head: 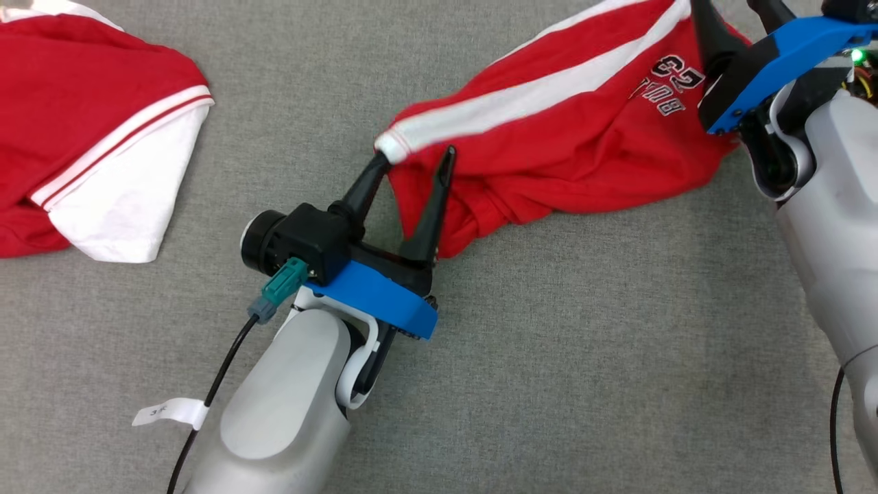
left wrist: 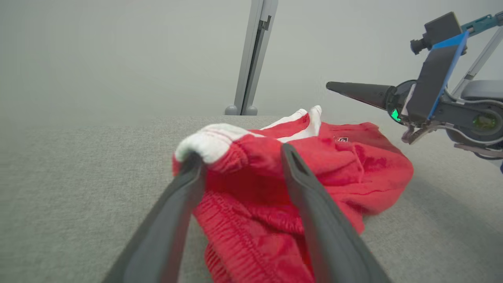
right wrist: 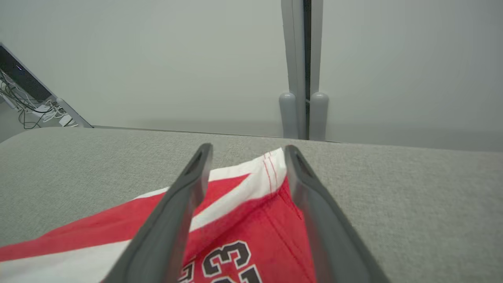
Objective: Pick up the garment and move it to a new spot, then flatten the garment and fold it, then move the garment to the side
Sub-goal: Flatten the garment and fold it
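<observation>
Garment [head: 562, 130], red knit with a white side stripe and a printed black-and-white number, lies rumpled on the table [head: 549, 357], whose top is grey woven cloth. At the garment's ribbed, bunched end the left gripper [head: 415, 156] reaches in low, its tapered dark fingers spread wide with folds between them and one tip touching the white hem. At the garment's opposite corner the right gripper [right wrist: 247, 151] slants down, fingers wide apart astride the stitched white band, clamping nothing.

Garment [head: 583, 151]: soft creased cloth, ribbed waistband. Tabletop [head: 583, 343]: coarse woven fabric, matt. Forearm shell [head: 288, 412]: smooth plastic.
</observation>
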Controlling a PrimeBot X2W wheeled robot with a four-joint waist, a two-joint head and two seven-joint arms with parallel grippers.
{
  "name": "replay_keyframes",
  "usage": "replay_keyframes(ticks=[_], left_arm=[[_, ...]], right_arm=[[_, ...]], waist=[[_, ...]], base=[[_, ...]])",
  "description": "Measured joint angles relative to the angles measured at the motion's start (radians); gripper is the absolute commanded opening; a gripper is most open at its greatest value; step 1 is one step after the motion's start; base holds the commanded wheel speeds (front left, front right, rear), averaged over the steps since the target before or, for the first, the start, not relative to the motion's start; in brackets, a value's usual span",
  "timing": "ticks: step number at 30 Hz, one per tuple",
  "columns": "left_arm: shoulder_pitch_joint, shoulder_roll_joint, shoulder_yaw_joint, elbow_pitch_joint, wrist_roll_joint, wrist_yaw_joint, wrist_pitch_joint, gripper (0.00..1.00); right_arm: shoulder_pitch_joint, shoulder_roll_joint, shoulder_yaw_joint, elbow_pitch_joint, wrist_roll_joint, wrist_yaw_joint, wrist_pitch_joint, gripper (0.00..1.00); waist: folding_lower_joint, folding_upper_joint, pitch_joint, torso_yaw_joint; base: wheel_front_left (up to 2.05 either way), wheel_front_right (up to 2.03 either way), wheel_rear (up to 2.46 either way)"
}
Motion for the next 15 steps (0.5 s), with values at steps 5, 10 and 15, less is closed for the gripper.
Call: replay_keyframes(ticks=[5,10,15], left_arm=[[0.044,-0.003,0.014,-0.013,0.001,0.009,0.0,1.0],[0.127,-0.004,0.042,-0.052,0.016,0.021,0.0,1.0],[0.204,0.005,0.104,-0.12,0.049,0.045,0.0,1.0]], right_arm=[[0.027,-0.023,0.057,0.012,0.035,0.0,-0.031,1.0],[0.097,-0.079,0.109,0.01,0.078,0.0,-0.054,1.0],[0.153,-0.133,0.145,0.021,0.113,0.0,-0.061,1.0]], waist=[[-0.0001,0.0,-0.034,-0.002],[-0.0002,0.0,-0.079,-0.005],[-0.0003,0.0,-0.119,-0.002]], base=[[0.0,0.0,0.0],[0.0,0.0,0.0],[0.0,0.0,0.0]])
